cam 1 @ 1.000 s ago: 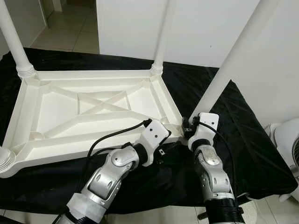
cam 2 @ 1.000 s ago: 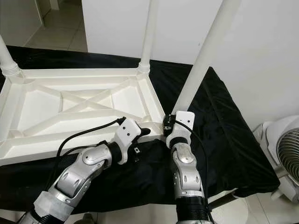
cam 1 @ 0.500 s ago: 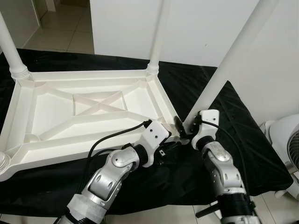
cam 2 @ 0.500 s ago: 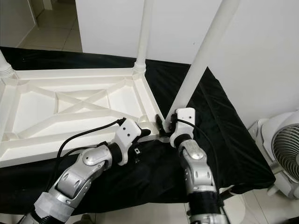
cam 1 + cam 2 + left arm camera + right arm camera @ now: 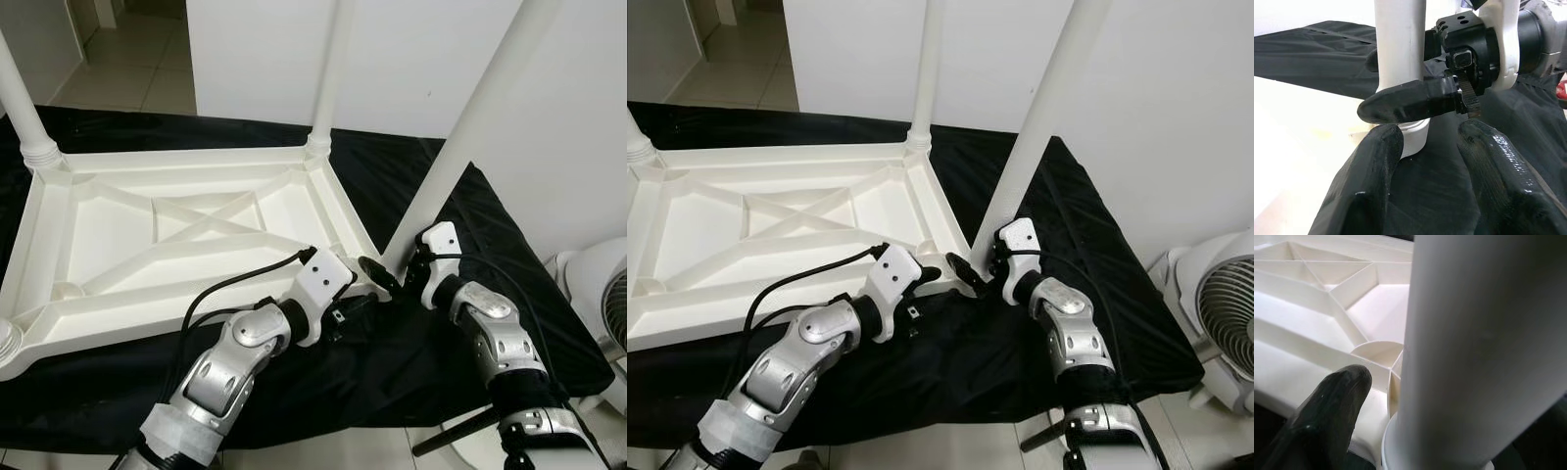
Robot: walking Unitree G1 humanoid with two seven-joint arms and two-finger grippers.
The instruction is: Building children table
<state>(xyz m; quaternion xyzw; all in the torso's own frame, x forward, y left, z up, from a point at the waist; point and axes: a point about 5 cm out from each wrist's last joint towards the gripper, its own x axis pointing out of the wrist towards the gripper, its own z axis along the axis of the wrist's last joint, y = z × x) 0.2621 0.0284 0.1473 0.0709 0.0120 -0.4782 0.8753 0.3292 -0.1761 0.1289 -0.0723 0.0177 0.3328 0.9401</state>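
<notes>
i see a white plastic children's table (image 5: pixel 186 230) lying upside down on a black cloth (image 5: pixel 509 294), its ribbed underside facing up. white legs rise from its corners; the near right leg (image 5: pixel 460 137) stands tilted in its corner socket. my right gripper (image 5: pixel 982 276) is at the base of that leg, one black finger (image 5: pixel 1405 100) lying across its front just above the socket, the leg sitting between its fingers; i cannot tell how firmly they close. my left gripper (image 5: pixel 1430 161) hovers just beside the same corner, its two fingers (image 5: pixel 1371 171) spread apart and holding nothing, the leg's base ahead of them. a white fan (image 5: pixel 1220 313) stands on the floor to the right.
</notes>
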